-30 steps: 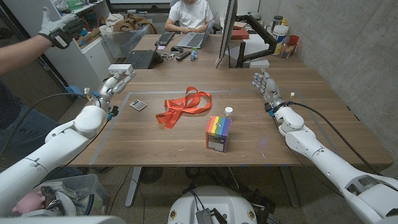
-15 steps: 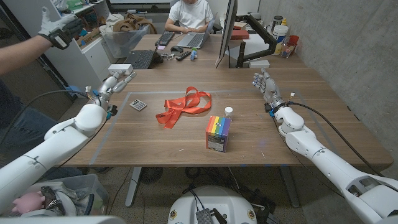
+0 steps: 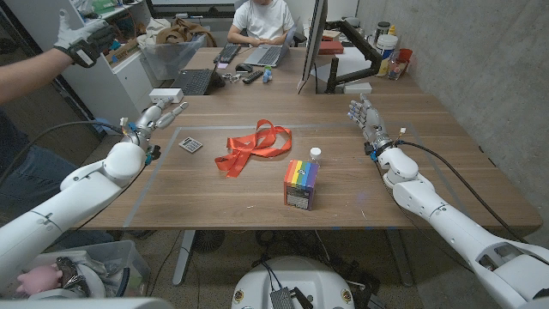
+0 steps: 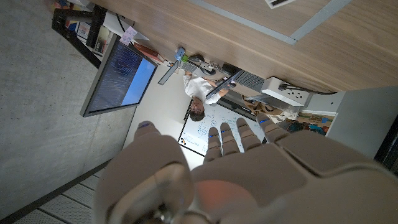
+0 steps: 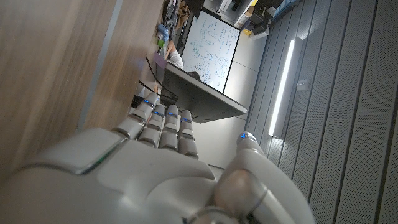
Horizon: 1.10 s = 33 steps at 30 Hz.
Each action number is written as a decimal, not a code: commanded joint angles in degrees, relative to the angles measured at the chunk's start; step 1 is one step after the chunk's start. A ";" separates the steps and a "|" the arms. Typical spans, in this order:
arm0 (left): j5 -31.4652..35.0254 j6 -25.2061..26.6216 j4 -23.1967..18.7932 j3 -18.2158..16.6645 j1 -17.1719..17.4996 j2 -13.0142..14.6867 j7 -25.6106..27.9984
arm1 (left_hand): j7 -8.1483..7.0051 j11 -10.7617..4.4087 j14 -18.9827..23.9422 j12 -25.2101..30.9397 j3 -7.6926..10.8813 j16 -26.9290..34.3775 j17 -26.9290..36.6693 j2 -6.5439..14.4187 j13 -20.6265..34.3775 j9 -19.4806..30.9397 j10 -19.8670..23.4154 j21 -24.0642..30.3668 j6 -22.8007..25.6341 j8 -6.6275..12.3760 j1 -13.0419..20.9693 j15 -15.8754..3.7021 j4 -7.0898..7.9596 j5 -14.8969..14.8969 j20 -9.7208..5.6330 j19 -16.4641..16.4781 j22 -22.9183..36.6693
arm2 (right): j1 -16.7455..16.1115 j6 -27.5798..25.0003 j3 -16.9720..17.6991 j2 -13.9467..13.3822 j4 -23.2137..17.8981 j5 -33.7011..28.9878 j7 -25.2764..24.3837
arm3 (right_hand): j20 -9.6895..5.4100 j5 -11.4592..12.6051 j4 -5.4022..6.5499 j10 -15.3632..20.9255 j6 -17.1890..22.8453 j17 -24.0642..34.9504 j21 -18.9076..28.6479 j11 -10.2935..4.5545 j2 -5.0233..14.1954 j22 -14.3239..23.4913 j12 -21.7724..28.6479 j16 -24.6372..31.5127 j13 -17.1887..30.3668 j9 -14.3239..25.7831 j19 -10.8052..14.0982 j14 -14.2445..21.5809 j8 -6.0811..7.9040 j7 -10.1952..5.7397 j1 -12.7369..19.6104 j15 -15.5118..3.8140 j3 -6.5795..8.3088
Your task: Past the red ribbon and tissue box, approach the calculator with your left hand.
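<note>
Head view, step: The approach has hardly begun, by the look of it. The left hand hovers near the table's far left edge, holding nothing, fingers held apart and pointing away from the robot.
Head view, calculator: The small calculator lies flat on the wooden table, near the left hand, a little nearer the robot and toward the table's middle, clearly apart from the fingers.
Head view, landmarks: The red ribbon sprawls in loops near the table's centre, just right of the calculator. The rainbow-striped tissue box stands upright nearer the robot and further right, a small white-capped bottle just behind it.
Head view, next move: It likely calls for the left hand to come back and inward, then lower toward the calculator; the ribbon sits beyond it, so the path looks free.
Head view, right hand: The right hand is raised over the table's right side, fingers extended close together, gripping nothing.
Left wrist view: The left hand shows from the palm side, fingers straight and slightly parted, nothing in them; a corner of the calculator shows at the frame's edge, well apart from the fingertips.
Right wrist view: The right hand shows its palm side, fingers side by side, empty.
</note>
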 commanded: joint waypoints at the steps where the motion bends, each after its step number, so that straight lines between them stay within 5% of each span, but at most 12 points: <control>1: 0.39 1.79 0.45 0.63 -0.85 0.59 0.06 | -0.31 -0.09 0.45 0.49 -0.21 0.47 0.12 0.14 0.21 0.23 0.61 0.38 0.46 0.45 0.71 -0.06 -0.30 -0.13 0.37 0.31 0.13 | 0.74 0.56 -0.25 0.87 1.55 0.02 0.34 | -0.70 0.10 -0.14 0.45 0.09 0.21 -0.13 -0.11 0.58 0.22 0.34 0.21 0.22 0.32 0.52 0.31 0.25 -0.06 -0.02 0.01 0.10; 33: 0.86 4.93 3.86 5.70 -5.88 0.72 -2.69 | -0.45 -0.34 1.24 0.52 -0.05 0.57 0.19 0.53 0.30 0.26 1.11 0.48 1.17 0.54 1.57 0.09 -0.61 -0.31 0.47 0.47 0.18 | 2.27 1.61 -0.95 0.75 2.84 -2.40 0.17 | -0.65 0.07 -0.25 1.03 0.54 0.22 -0.60 -0.03 0.57 0.24 0.37 0.11 0.25 0.35 0.76 0.61 0.37 -0.04 -0.07 -0.05 -0.09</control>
